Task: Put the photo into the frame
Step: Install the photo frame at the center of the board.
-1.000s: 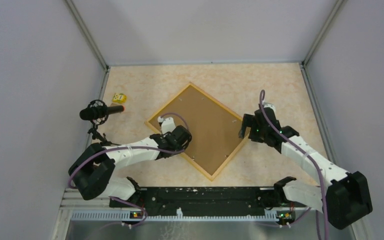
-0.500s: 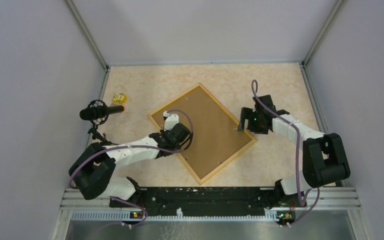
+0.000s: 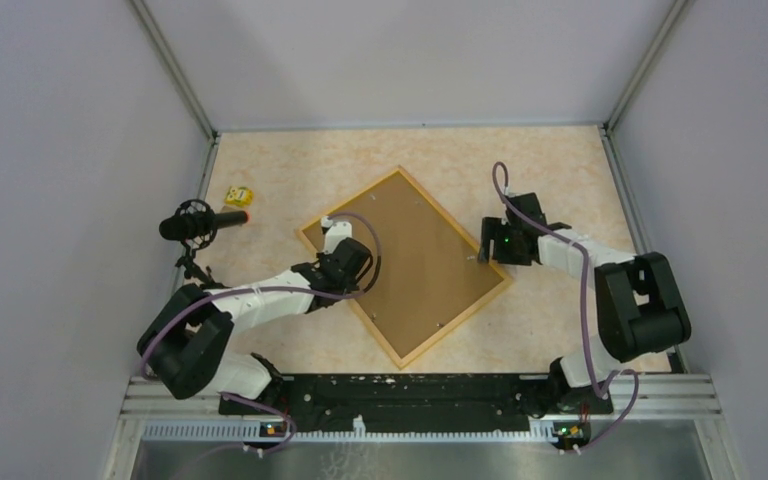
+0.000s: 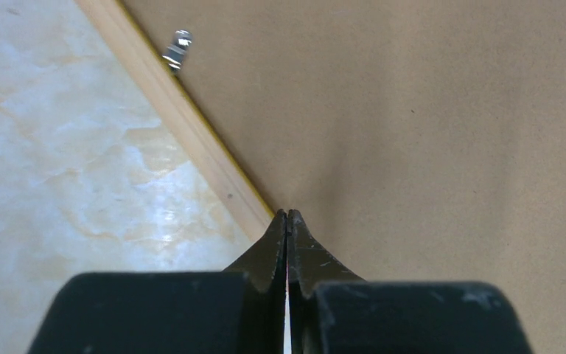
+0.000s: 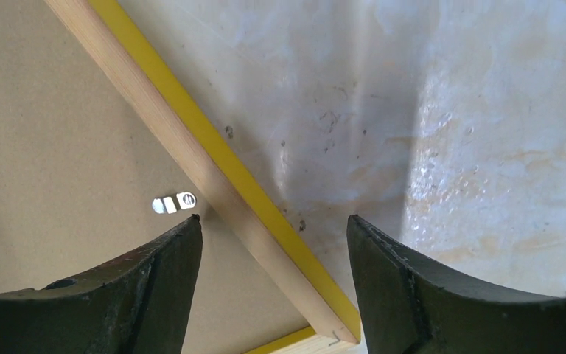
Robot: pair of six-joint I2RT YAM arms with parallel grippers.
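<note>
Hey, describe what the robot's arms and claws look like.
The left arm and right arm have white links, black joints and looping purple cables. The left claw has black pointed fingers; the right claw has dark curved ones. A green light glows on the right wrist.

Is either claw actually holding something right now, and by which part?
Nothing is held. The left claw is shut empty, its tips at the frame's wooden edge. The right claw is open, straddling the frame's border near a corner.
</note>
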